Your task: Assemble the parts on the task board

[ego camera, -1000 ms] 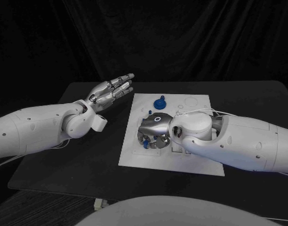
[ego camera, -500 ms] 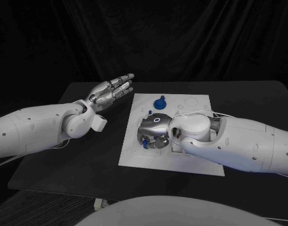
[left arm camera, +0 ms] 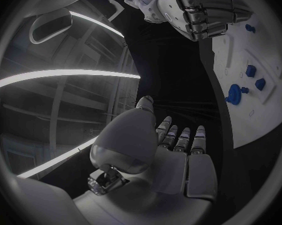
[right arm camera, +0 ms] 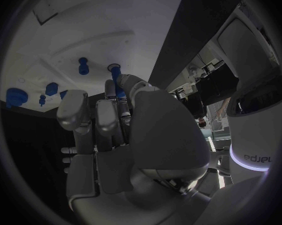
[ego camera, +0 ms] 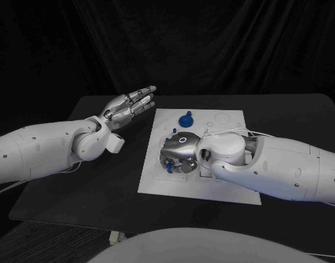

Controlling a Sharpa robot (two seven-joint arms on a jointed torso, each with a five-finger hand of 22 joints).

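A small blue peg-shaped part (right arm camera: 116, 77) is pinched in the fingertips of the right hand (ego camera: 179, 153), low over the left part of the white rectangular task board (ego camera: 167, 186); its lower end is hidden. Beyond, a round blue knob part (ego camera: 185, 119) stands clear. The left hand (ego camera: 128, 107) hovers empty, fingers extended, off the board's far-left corner over the black table (ego camera: 96, 192).

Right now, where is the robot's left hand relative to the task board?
In the head view the left hand hovers open over the black table, just off the far left corner of the white task board, touching nothing; the right hand works over the board.
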